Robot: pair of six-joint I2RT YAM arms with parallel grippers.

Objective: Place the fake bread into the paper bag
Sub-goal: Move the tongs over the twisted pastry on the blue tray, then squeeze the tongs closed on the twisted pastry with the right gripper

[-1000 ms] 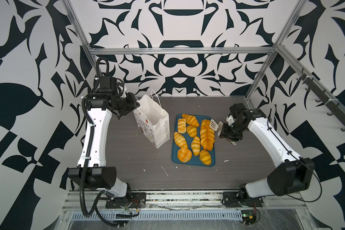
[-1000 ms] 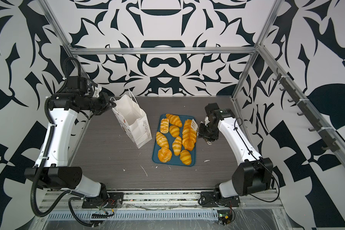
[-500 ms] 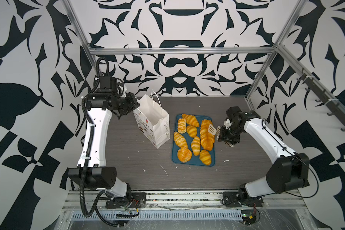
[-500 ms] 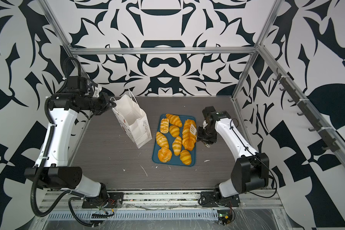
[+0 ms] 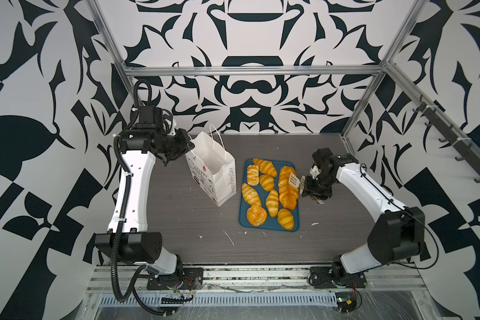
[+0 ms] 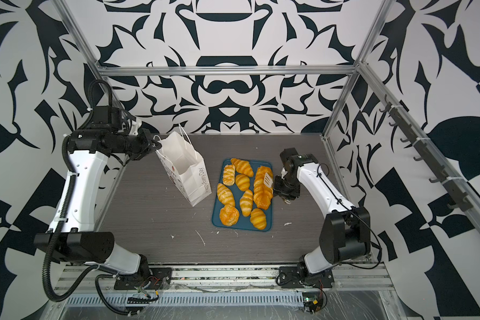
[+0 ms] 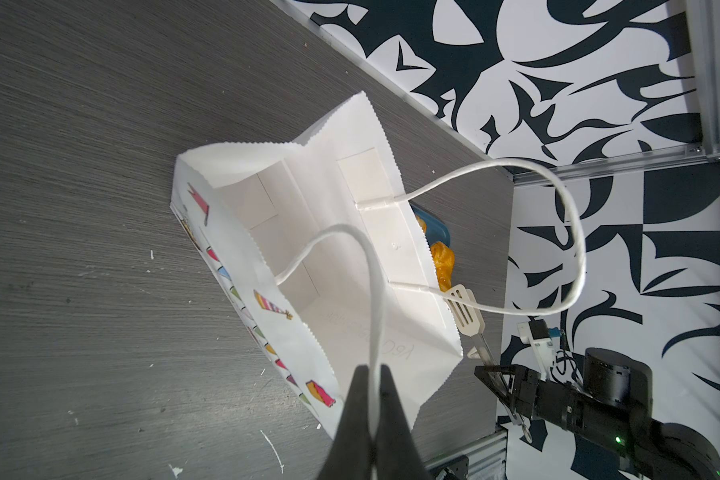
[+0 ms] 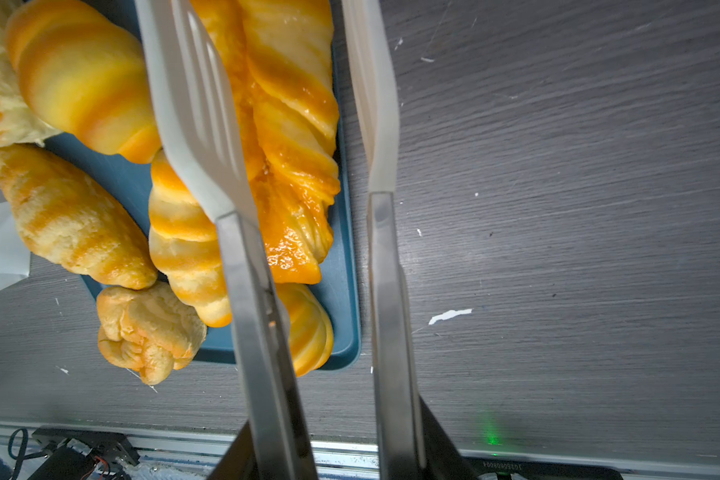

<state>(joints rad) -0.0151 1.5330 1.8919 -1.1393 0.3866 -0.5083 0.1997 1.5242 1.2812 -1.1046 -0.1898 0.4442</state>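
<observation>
Left gripper (image 7: pixel 373 370) pinches the paper bag's (image 5: pixel 215 177) cord handle (image 7: pixel 375 291), with the forearm level and the elbow high at far left. Right gripper (image 5: pixel 306 186), wrist bent down, clamps tongs (image 5: pixel 293 180) whose blades spread over the braided loaf (image 5: pixel 287 191). The loaf lies among the fake bread (image 5: pixel 272 202) at the tray's (image 5: pixel 269 225) right edge.

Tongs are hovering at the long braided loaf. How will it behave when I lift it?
The loaf looks glossy, so it may slip between the flat tongs. It is long, so gripped off-centre one end would probably dip. Its flattish braided shape seems unlikely to roll.
</observation>
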